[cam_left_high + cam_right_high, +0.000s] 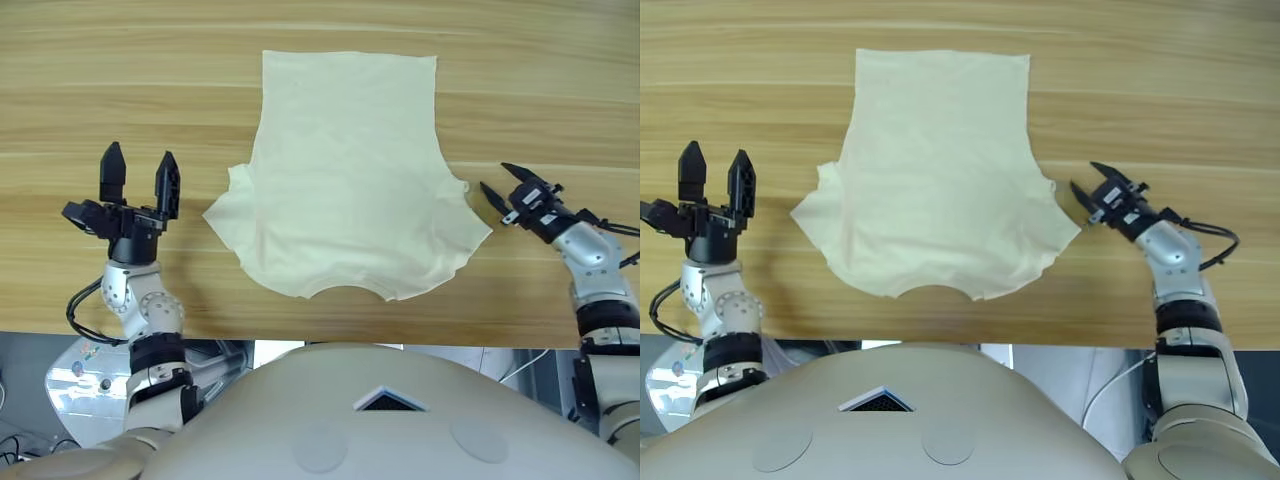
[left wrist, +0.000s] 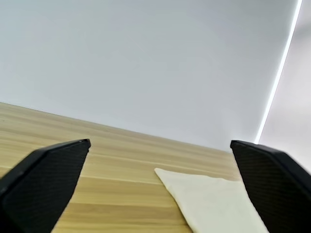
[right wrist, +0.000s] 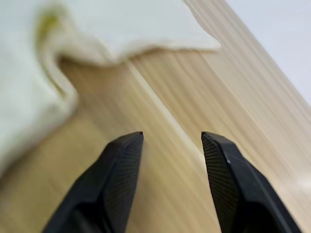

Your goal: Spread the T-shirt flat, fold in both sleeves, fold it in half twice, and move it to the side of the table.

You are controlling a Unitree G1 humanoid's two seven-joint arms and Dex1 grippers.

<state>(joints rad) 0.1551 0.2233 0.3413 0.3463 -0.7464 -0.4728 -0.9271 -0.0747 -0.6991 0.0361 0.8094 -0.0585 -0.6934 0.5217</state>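
A cream T-shirt lies spread on the wooden table, collar toward me, hem at the far side. Its left sleeve juts out slightly; the right sleeve juts out slightly too. My left gripper stands open and upright to the left of the shirt, apart from it, nothing between its fingers. My right gripper is open, low over the table just right of the right sleeve, fingertips pointing at it without touching. In the right wrist view the two fingertips frame bare wood short of the sleeve edge.
The table's near edge runs just below the collar. Bare wood lies left and right of the shirt and beyond the hem. A cable hangs off the left arm below the table edge.
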